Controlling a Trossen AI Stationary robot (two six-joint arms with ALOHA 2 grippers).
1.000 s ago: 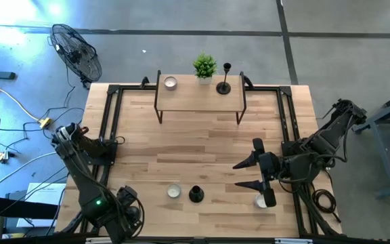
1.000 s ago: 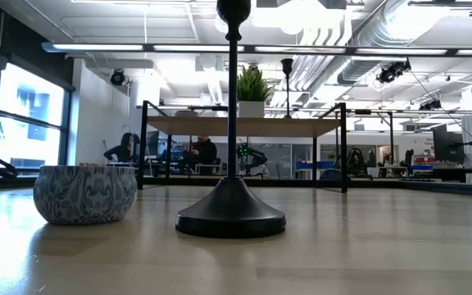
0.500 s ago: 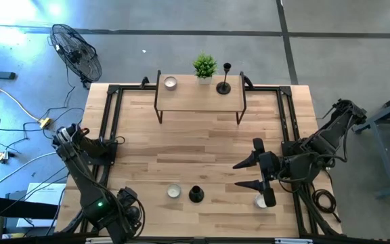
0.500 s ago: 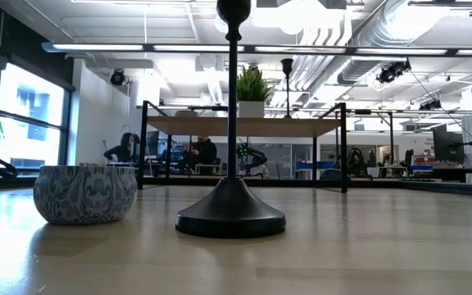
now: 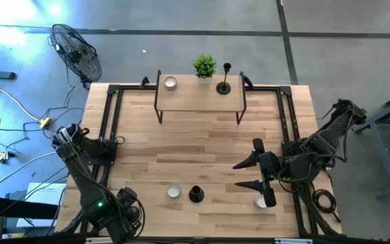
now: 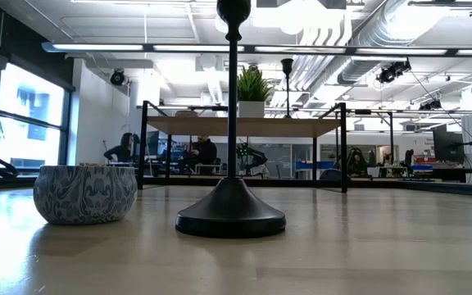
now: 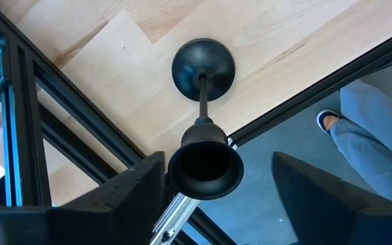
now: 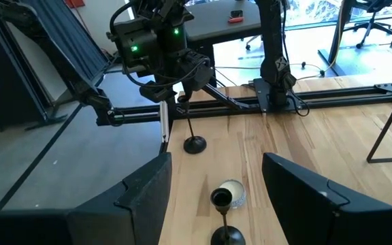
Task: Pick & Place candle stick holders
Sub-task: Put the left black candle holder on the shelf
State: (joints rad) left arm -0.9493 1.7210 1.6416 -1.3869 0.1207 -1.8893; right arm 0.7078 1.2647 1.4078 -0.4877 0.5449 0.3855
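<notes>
- Left gripper [image 7: 218, 160] sits at the table's [image 5: 202, 146] front-left corner. Its fingers are spread wide on either side of the cup of the corner candlestick holder [image 7: 203, 64], and one finger is just beside the cup.
- That holder's base stands on the wood just beside the black frame rail [image 7: 298, 88]. A person's leg [image 7: 373, 129] shows past the edge.
- Right gripper [image 5: 235, 175] hovers over the front-right part of the table with its fingers apart, near a white candle [image 5: 261, 200].
- The middle candlestick holder [image 5: 196, 194] stands upright near the front edge, just beside a patterned bowl [image 6: 86, 193].
- The shelf candlestick holder [image 5: 223, 87] stands on the raised shelf [image 5: 195, 100] at the back.
- Bare wood lies open between the shelf and the front row.
- Neither the arms nor any objects have shifted since a second ago.
</notes>
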